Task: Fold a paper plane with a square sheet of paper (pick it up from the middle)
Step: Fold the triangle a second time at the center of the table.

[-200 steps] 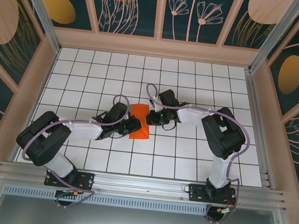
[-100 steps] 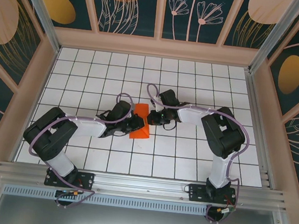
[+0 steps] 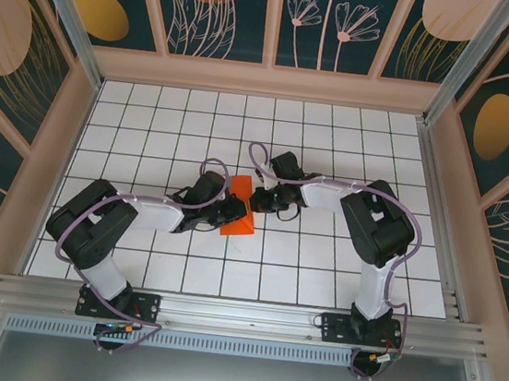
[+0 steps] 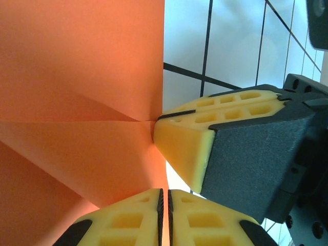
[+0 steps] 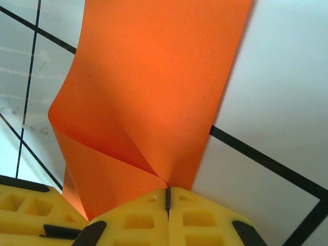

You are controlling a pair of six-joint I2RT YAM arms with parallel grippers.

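The square sheet of paper point(image 3: 239, 207) is bright orange-red and lies bent and creased at the middle of the white grid floor. My left gripper point(image 3: 229, 214) comes at it from the left, shut on the middle of its right side. In the left wrist view the paper point(image 4: 77, 87) runs down into the thin slit of my left gripper point(image 4: 164, 205). My right gripper point(image 3: 256, 197) is shut on the sheet's right side. In the right wrist view two creases of the paper point(image 5: 154, 92) meet at the tip of my right gripper point(image 5: 167, 197). The two grippers nearly touch.
The white tiled floor point(image 3: 335, 135) has black grid lines and open tiles all around the paper. Patterned walls point(image 3: 276, 17) box in the floor. An aluminium rail point(image 3: 239, 314) runs along the near edge by the arm bases.
My left arm's elbow has swung up and inward, and its gripper has edged right with the paper. The sheet looks a little more bunched. My right arm has barely moved.
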